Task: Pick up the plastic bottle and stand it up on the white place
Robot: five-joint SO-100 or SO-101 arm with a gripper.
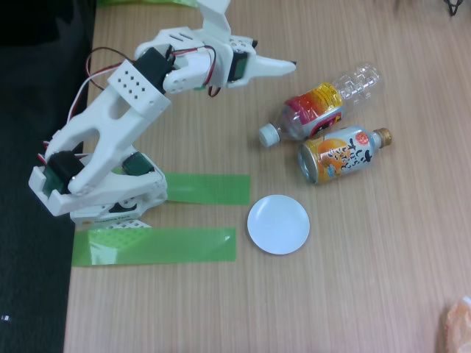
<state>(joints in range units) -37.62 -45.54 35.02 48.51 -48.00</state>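
Observation:
The plastic bottle lies on its side on the wooden table, right of centre, with its white cap pointing down-left and its clear base up-right. The white place, a small round plate, lies flat below it with nothing on it. My gripper is at the top centre, up-left of the bottle and apart from it. One pointed finger aims right toward the bottle, the other jaw swings up toward the top edge, and nothing is held.
An orange-and-silver can bottle with a gold cap lies just below the plastic bottle, almost touching it. Two green tape strips lie by the arm's base. The table's left edge drops to dark floor. A pinkish object sits at the bottom right corner.

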